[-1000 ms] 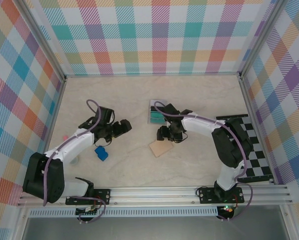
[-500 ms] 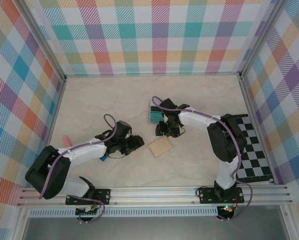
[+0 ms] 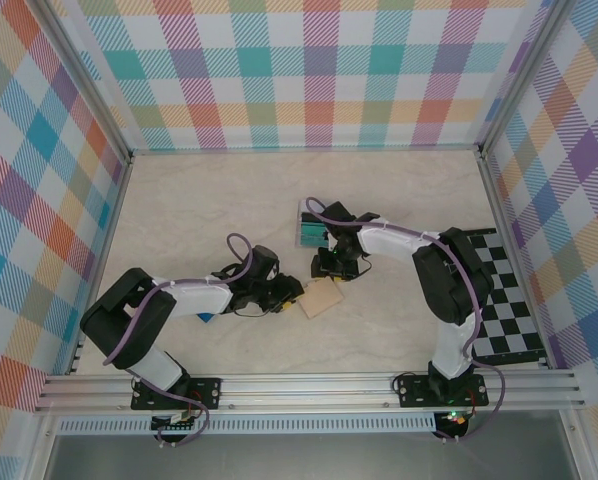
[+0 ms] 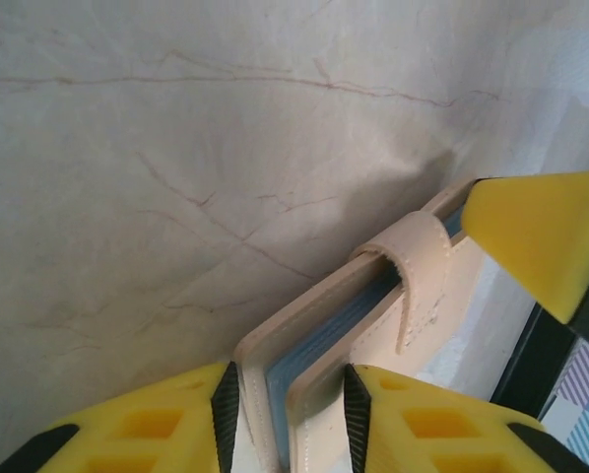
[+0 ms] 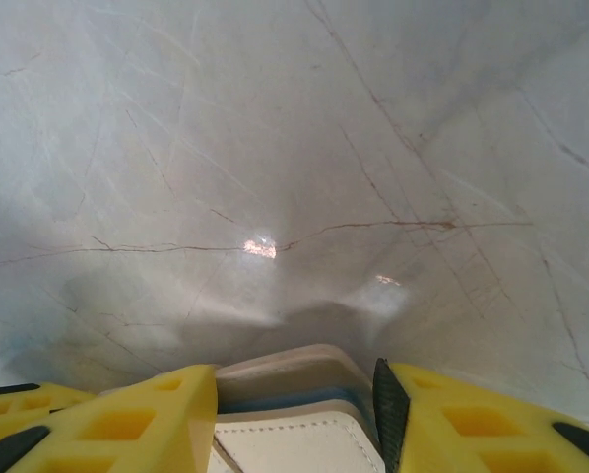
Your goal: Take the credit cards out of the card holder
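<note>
In the overhead view the left arm reaches from its base at 7 o'clock toward the middle of the marble-patterned table (image 3: 209, 200). A small blue block (image 3: 207, 317) shows partly from under its forearm. The left gripper (image 3: 291, 293) sits at the 9 o'clock edge of the tan card holder (image 3: 322, 298), which lies flat near the table's centre, slightly toward 6 o'clock. In the left wrist view its two yellow fingers (image 4: 137, 424) are closing on the holder, one pad beside each tan outer face, with the blue-grey lining and a tan strap loop showing between them. A yellow finger of the other arm stands at the holder's far end, at 3 o'clock in that picture. The right gripper (image 3: 335, 270) meets the holder's 12 o'clock edge. From its wrist camera, its fingers (image 5: 127, 424) close on the rounded end of the holder from both sides. A box with teal and black contents lies just beyond the right gripper, at 12 o'clock from the holder and apart from it. A black-and-white checkered mat (image 3: 504, 300) lies at the table's 3 o'clock edge.
</note>
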{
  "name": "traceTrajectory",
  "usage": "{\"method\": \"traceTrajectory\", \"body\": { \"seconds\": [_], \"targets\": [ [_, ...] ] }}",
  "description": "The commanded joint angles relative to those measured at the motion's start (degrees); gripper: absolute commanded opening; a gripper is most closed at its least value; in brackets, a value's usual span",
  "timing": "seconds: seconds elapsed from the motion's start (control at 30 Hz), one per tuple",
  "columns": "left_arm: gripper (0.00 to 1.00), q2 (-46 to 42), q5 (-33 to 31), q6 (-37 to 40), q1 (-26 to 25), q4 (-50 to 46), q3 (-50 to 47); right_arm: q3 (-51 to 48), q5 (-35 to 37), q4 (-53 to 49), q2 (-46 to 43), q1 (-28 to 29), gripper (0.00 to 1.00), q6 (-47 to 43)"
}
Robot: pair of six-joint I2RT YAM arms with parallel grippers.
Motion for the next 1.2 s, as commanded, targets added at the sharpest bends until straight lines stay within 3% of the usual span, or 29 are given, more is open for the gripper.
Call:
{"method": "traceTrajectory", "body": {
  "seconds": [0.0, 0.3, 0.53, 0.67, 0.77, 0.87, 1.03, 1.17],
  "targets": [
    [0.31, -0.1, 0.6, -1.1, -0.7, 2.9, 0.3, -0.5, -2.3, 0.9, 0.5, 0.1, 0.47, 1.3],
    [0.20, 0.4, 0.3, -0.5, -0.7, 1.4, 1.1, -1.4, -2.6, 1.6, 0.4, 0.0, 0.46, 1.9],
    [0.01, 0.0, -0.5, 1.3, -0.7, -0.6, 1.7, -1.3, -1.7, 1.6, -0.7, 0.0, 0.46, 1.9],
    [0.00, -1.6, -1.9, 3.7, -0.7, -5.1, 2.6, -1.5, 2.4, 0.8, -3.8, 0.0, 0.47, 1.7],
    [0.00, -4.3, -4.2, 7.5, -0.6, -13.2, 5.1, -2.1, 6.5, 0.1, -7.7, -0.1, 0.52, 1.6],
    [0.00, -7.6, -9.6, 14.5, -0.6, -28.0, 10.5, -3.4, 9.1, 0.4, -12.0, -0.4, 0.59, 1.8],
    [0.00, -11.7, -23.8, 27.3, -0.7, -49.4, 20.9, -5.2, 11.6, 0.8, -17.8, -1.1, 0.63, 2.8],
    [0.00, -11.2, -36.2, 32.3, -0.7, -63.0, 29.4, -6.2, 13.7, 0.3, -20.7, -1.7, 0.65, 4.1]
  ]
}}
